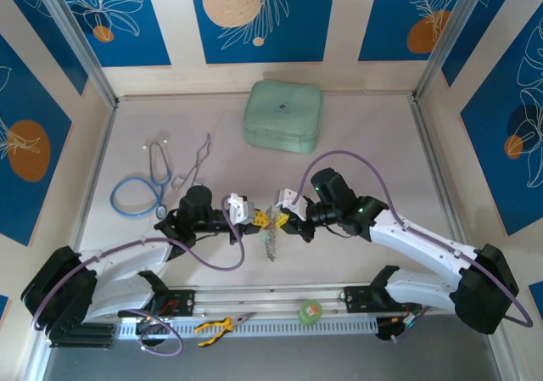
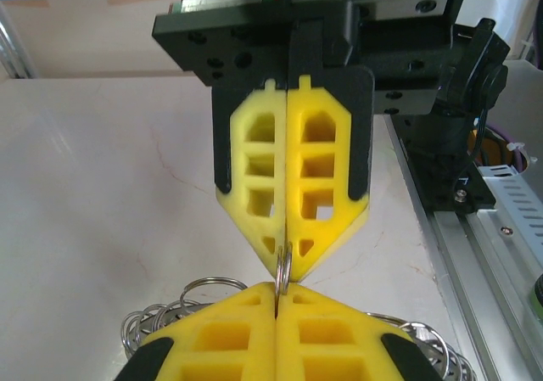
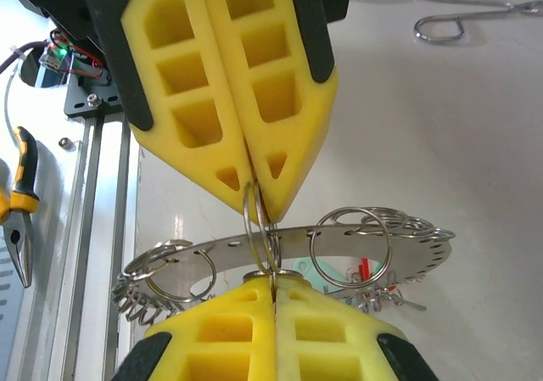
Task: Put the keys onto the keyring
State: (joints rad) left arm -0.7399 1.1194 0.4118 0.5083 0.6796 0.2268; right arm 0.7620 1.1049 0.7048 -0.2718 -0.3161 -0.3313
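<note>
Both grippers meet tip to tip over the middle of the table. The keyring (image 3: 339,243) is a flat silvery band with holes and many small split rings; it hangs below the tips (image 1: 270,245). My left gripper (image 2: 277,289) is shut on one small split ring (image 2: 283,266) of the keyring. My right gripper (image 3: 273,286) is shut on the same small ring from the opposite side, with a round silvery rim at its tips. Green (image 3: 335,272) and red (image 3: 363,267) heads of keys show behind the band. Whether a key sits in either grip is hidden.
A blue stethoscope (image 1: 140,190) and wire tongs (image 1: 195,165) lie at the left. A mint-green box (image 1: 282,115) stands at the back. Yellow-handled pliers (image 1: 214,326) and a green tape roll (image 1: 310,311) rest on the near rail.
</note>
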